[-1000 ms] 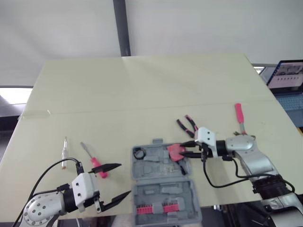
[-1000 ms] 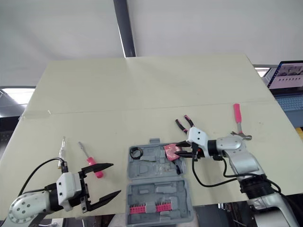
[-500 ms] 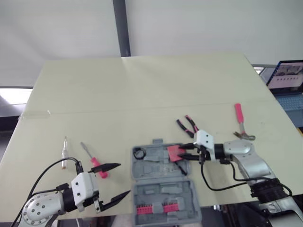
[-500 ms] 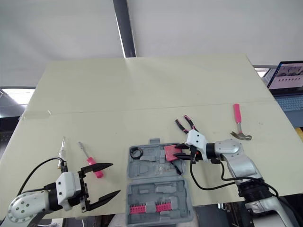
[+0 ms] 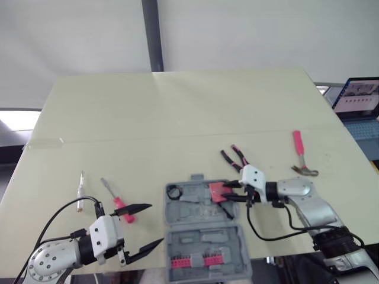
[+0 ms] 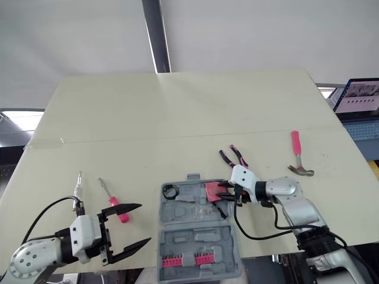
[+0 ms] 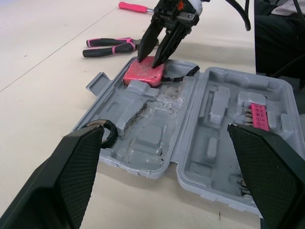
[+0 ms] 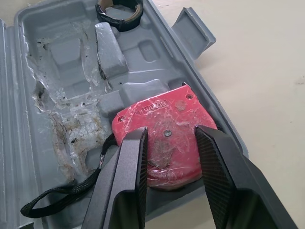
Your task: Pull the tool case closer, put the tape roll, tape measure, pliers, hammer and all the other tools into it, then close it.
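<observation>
The left gripper (image 5: 155, 223) hangs spread wide beside two screwdrivers (image 5: 118, 203) that lie on the table. The open tool case (image 5: 204, 234) holds the tape roll (image 5: 173, 191) and the tape measure (image 5: 219, 190), with the right gripper (image 5: 228, 192) tips, slightly parted, resting on it. The pliers (image 5: 235, 157) and hammer (image 5: 302, 155) are outside the case. The right arm has stretched farther in, uncovering the hammer.

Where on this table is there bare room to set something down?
The far half of the table, beyond the pliers and hammer, is all bare. A smaller patch lies between those two. The near edge is crowded: screwdriver, case, left end effector and right end effector.
</observation>
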`<state>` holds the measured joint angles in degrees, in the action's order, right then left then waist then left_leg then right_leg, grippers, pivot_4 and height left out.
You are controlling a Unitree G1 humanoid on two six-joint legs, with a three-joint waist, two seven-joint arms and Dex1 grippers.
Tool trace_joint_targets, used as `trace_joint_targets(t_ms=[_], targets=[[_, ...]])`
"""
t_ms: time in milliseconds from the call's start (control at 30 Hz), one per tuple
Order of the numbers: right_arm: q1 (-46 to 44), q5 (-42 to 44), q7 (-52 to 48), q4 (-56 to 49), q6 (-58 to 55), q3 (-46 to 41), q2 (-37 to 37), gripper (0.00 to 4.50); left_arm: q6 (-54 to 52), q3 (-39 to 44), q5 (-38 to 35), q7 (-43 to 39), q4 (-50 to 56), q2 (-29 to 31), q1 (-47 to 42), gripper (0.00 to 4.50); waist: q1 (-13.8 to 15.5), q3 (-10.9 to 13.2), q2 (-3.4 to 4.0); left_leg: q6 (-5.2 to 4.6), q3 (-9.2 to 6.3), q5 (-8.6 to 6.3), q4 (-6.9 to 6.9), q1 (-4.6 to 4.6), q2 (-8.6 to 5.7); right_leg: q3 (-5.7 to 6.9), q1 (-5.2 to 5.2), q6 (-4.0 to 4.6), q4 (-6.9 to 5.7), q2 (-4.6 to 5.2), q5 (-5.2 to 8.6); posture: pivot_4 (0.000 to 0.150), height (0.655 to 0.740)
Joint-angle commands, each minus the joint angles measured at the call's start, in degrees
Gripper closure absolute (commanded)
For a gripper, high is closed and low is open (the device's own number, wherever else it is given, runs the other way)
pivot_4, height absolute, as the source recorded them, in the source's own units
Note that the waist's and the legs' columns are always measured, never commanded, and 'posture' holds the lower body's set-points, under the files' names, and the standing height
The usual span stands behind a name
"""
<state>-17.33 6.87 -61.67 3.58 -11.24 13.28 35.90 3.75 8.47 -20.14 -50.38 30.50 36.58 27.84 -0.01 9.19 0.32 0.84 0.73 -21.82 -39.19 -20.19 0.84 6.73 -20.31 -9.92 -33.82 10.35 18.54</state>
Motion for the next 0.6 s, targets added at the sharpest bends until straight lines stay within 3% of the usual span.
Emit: trace_joint_targets(t_ms=[33, 333, 467, 600], targets=[[2.07, -3.85, 0.78, 3.03, -2.48, 3.17, 0.85, 2.83, 0.15, 0.55, -0.63, -0.34, 1.5, 0.51, 0.34, 0.0, 0.02, -0.06, -0.05, 0.0, 0.0, 0.0, 0.0, 0.0, 0.0, 0.0, 0.01, 0.0, 0.0, 0.0, 0.0, 0.15, 0.74], [1.9, -5.68, 0.9, 3.37, -6.02, 5.52, 1.29, 2.83, -0.07, 0.57, -0.85, -0.41, 1.62, 0.81, -0.08, 0.0, 0.04, -0.61, -0.45, 0.0, -0.12, 0.0, 0.02, 0.12, 0.01, 0.11, 0.22, 0.01, 0.06, 0.0, 0.01, 0.15, 0.74], [1.57, -6.2, 0.75, 3.92, -7.89, 6.38, 1.35, 2.83, -0.52, 0.78, -1.64, -0.17, 1.78, 0.52, -0.22, 0.0, 0.14, -0.68, -0.5, 0.02, -0.21, -0.09, 0.17, 0.76, 0.02, 0.22, 0.97, 0.03, 0.3, -0.01, 0.02, 0.15, 0.74], [1.7, -5.94, 0.86, 4.07, -8.25, 6.37, 1.17, 2.83, -1.15, 1.0, -2.08, 0.36, 1.91, 0.16, -0.37, 0.0, 0.15, -0.82, -0.55, 0.05, -0.21, -0.18, 0.17, 0.91, 0.07, 0.21, 1.08, 0.06, 0.3, -0.05, 0.03, 0.15, 0.74]])
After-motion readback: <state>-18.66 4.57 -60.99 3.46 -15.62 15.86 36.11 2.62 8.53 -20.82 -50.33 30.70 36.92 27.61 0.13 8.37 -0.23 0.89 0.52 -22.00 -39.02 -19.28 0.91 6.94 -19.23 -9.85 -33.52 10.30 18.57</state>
